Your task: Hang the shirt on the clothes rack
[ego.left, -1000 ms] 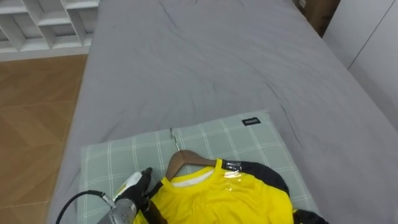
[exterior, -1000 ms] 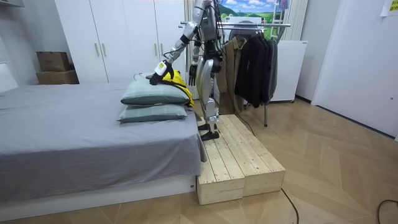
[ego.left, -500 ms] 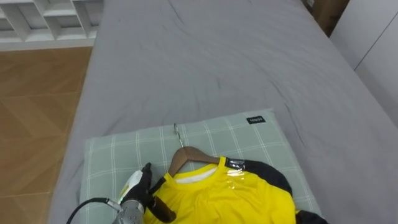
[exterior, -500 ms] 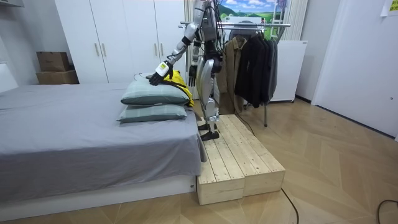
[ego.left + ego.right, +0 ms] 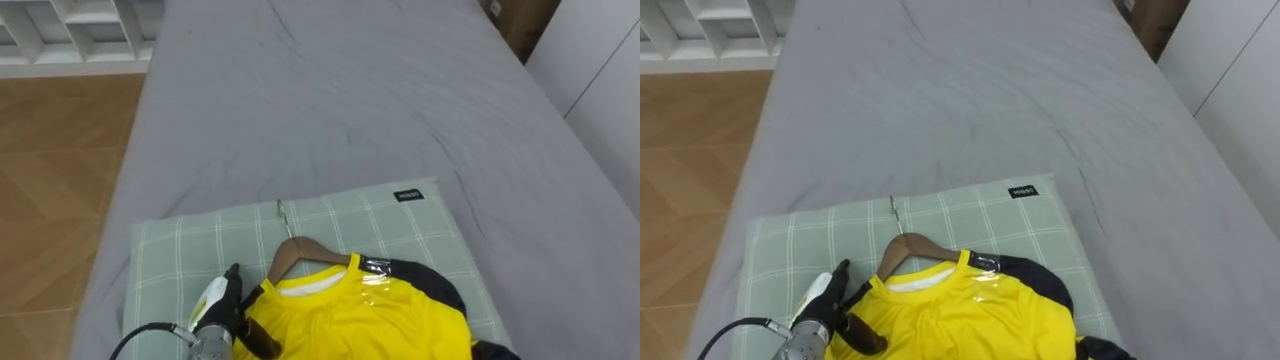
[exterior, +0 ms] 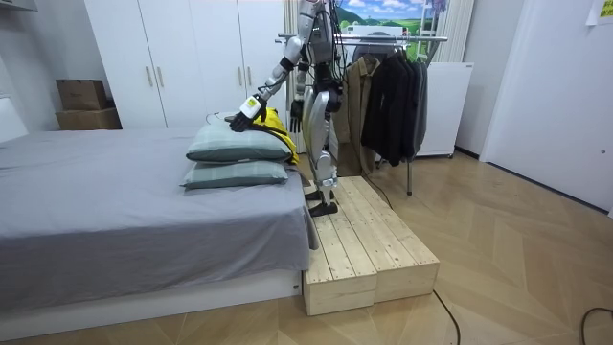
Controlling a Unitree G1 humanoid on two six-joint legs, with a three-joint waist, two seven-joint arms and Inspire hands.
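While the yellow shirt on its hanger lies on the checked pillow on the bed, we've hung nothing yet. The left hand is at the shirt's shoulder, open and not gripping. The right hand hangs idle, and the clothes rack is behind us.

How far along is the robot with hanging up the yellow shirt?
Done: the yellow shirt is already on its wooden hanger, lying on the checked pillow. In hand: the left hand is at the shirt's shoulder. Left: lifting it and carrying it to the clothes rack behind the robot.
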